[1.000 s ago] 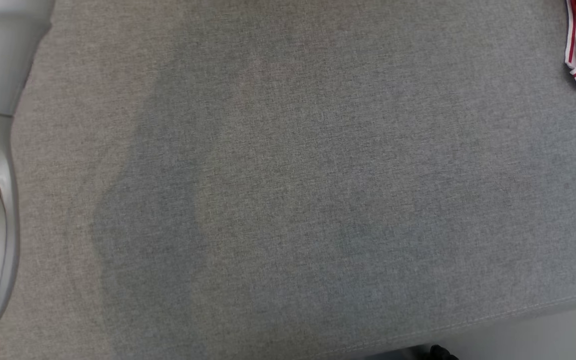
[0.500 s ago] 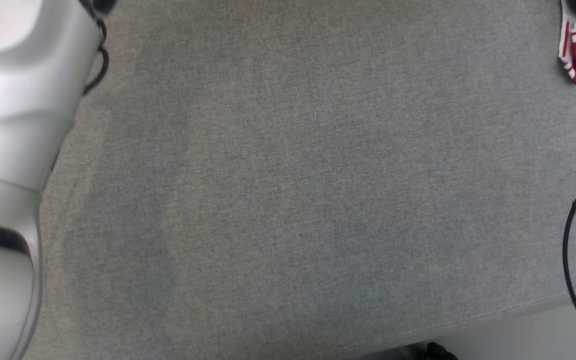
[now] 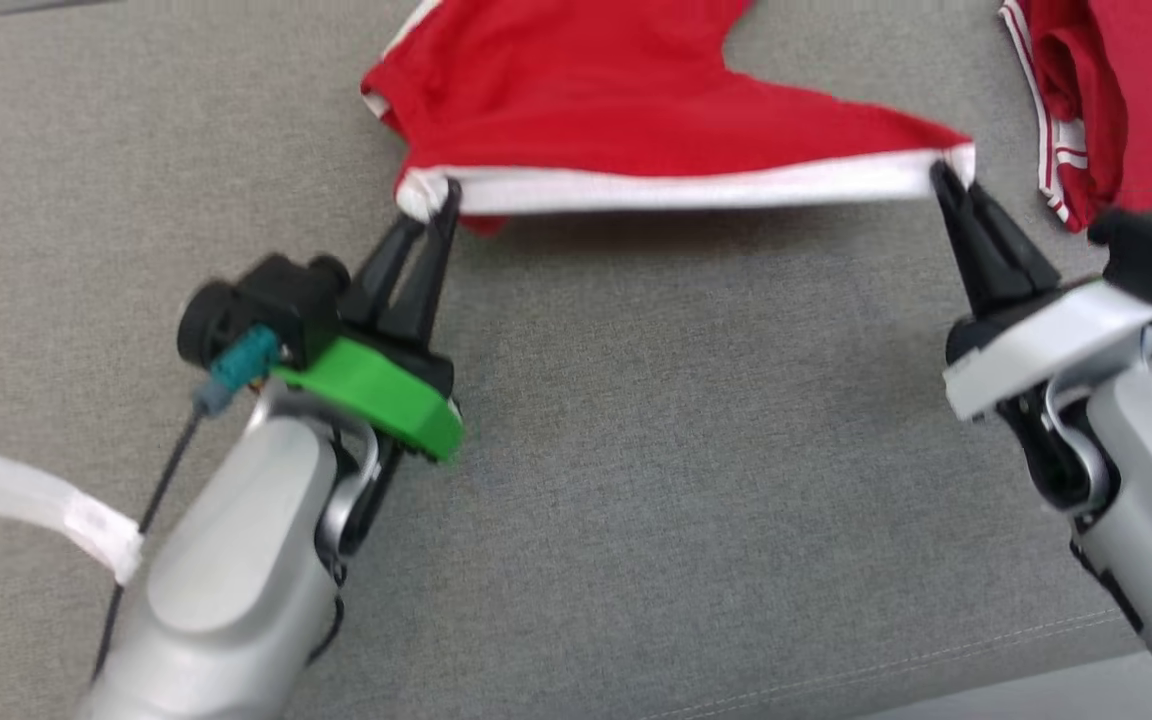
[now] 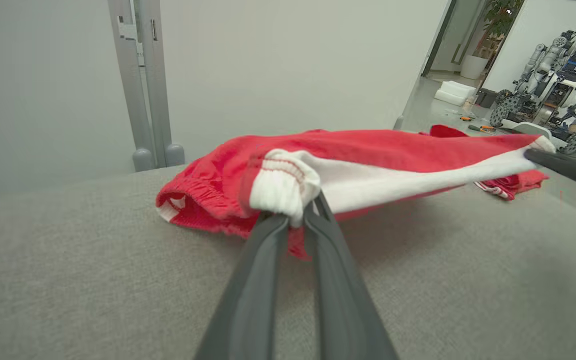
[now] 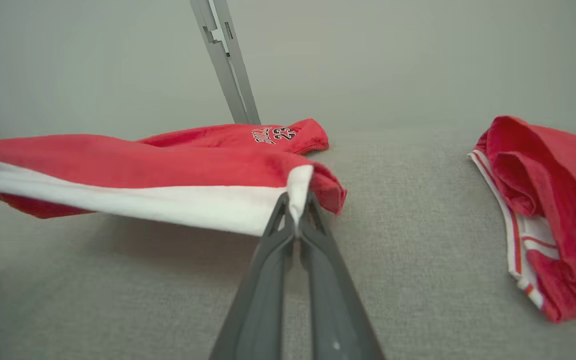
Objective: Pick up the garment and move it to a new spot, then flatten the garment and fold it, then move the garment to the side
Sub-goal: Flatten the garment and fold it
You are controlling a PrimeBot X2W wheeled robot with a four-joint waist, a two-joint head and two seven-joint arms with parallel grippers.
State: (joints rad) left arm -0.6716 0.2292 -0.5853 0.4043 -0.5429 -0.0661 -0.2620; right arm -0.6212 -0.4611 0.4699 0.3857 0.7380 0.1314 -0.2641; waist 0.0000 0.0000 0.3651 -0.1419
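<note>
The garment (image 3: 626, 110) is a pair of red shorts with a white side stripe, stretched between both grippers just above the grey surface. My left gripper (image 3: 443, 200) is shut on the stripe's left corner (image 4: 280, 187). My right gripper (image 3: 939, 175) is shut on the right corner (image 5: 299, 192). The stripe hangs taut between them, and the red legs trail away onto the surface behind. In the right wrist view a printed number shows on the garment's (image 5: 218, 155) far leg.
A second red garment (image 3: 1106, 110) with white stripes lies crumpled at the right (image 5: 553, 215). A grey upright post (image 4: 145, 85) stands behind the surface. The surface's front seam (image 3: 936, 655) runs near the bottom. Other robots (image 4: 553, 85) stand far right.
The head view has shifted a lot. Both grippers and the stretched garment are in it now, where before it held bare grey surface, a pale forearm and a red garment's edge.
</note>
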